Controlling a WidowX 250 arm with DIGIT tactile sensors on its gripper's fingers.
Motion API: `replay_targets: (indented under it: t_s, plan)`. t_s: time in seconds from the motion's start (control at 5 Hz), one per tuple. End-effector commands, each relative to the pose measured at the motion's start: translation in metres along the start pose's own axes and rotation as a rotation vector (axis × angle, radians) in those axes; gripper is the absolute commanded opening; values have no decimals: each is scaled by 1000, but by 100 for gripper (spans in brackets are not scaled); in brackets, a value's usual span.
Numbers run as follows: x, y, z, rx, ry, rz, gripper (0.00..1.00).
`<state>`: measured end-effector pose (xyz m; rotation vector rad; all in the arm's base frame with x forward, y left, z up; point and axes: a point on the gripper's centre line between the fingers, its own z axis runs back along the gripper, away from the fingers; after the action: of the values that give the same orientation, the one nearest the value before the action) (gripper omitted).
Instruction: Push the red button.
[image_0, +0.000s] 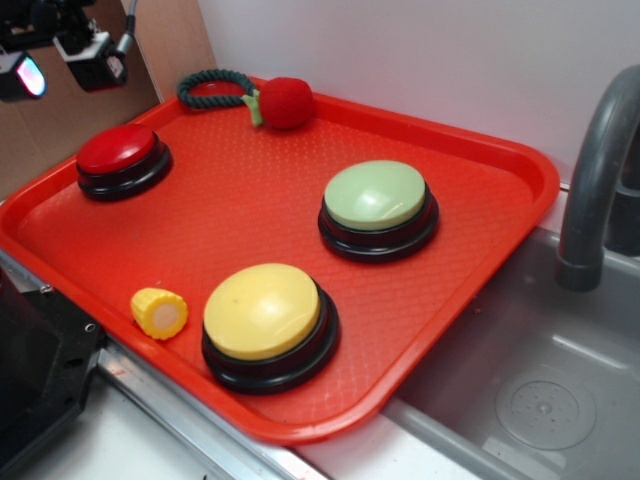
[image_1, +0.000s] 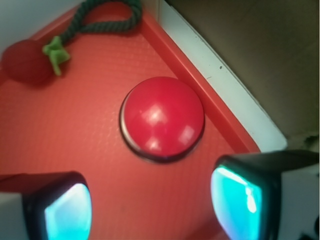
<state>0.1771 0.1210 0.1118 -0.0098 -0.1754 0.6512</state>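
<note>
The red button (image_0: 120, 150) is a glossy red dome on a black base, in the far left corner of the red tray (image_0: 250, 215). My gripper (image_0: 58, 70) hangs above and to the left of it, well clear of the dome. In the wrist view the red button (image_1: 162, 116) lies ahead of the gripper (image_1: 152, 207), whose two fingertips (image_1: 240, 202) glow teal and stand wide apart. The gripper is open, with only tray floor (image_1: 75, 130) showing between them.
A green dome button (image_0: 378, 195) and a yellow dome button (image_0: 262, 310) sit on the tray, with a small corn toy (image_0: 160, 312) beside the yellow one. A fuzzy red ball (image_0: 285, 102) with a green rope loop (image_1: 107, 15) lies at the tray's back edge. A grey faucet (image_0: 600, 170) and sink (image_0: 520, 390) are to the right.
</note>
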Motion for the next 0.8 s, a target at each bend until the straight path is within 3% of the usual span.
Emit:
replay_targets:
  t_s: [0.0, 0.6]
  plan:
    - [21, 14, -37, 64, -14, 3, 100]
    - [22, 14, -62, 117, 43, -46, 100]
